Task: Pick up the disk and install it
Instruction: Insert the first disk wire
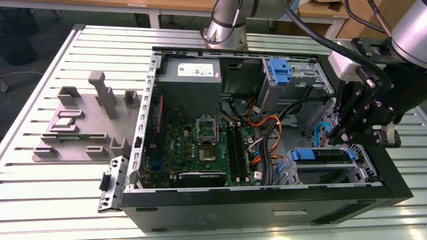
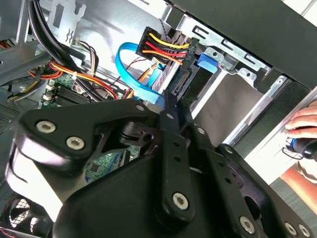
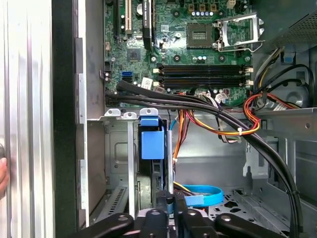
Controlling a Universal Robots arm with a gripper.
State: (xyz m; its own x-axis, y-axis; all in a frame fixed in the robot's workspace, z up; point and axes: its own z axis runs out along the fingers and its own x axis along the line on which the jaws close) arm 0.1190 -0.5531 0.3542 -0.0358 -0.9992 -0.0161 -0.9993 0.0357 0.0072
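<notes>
Open computer case (image 1: 267,197) lies on its side on the slatted metal worktop (image 1: 60,190), motherboard (image 1: 200,145) exposed.

Gripper (image 1: 343,137) hangs over the case's drive-cage area, near the case wall at the exterior view's right. In both wrist views the two fingers (image 3: 171,208) stand pressed close together, gap essentially nil; jaws closed, nothing seen between them.

The disk (image 1: 321,155) sits in the drive bay at the case's front corner (exterior view's lower right), its blue frame edge facing up, just below and beside the gripper. In the first wrist view the blue frame tab (image 3: 151,139) of the disk shows standing in the bay slot directly ahead of the fingertips, apart from them.

Blue flat data cable (image 2: 136,82) and a red/yellow/black power bundle (image 2: 166,47) run to a connector just ahead of the fingertips in the second wrist view.

A bare blue bracket (image 1: 280,72) sits in the upper cage at the case's far corner. Grey fixture blocks (image 1: 83,122) rest on the worktop beside the case.

A person's hand (image 2: 302,131) is at the worktop's edge.
</notes>
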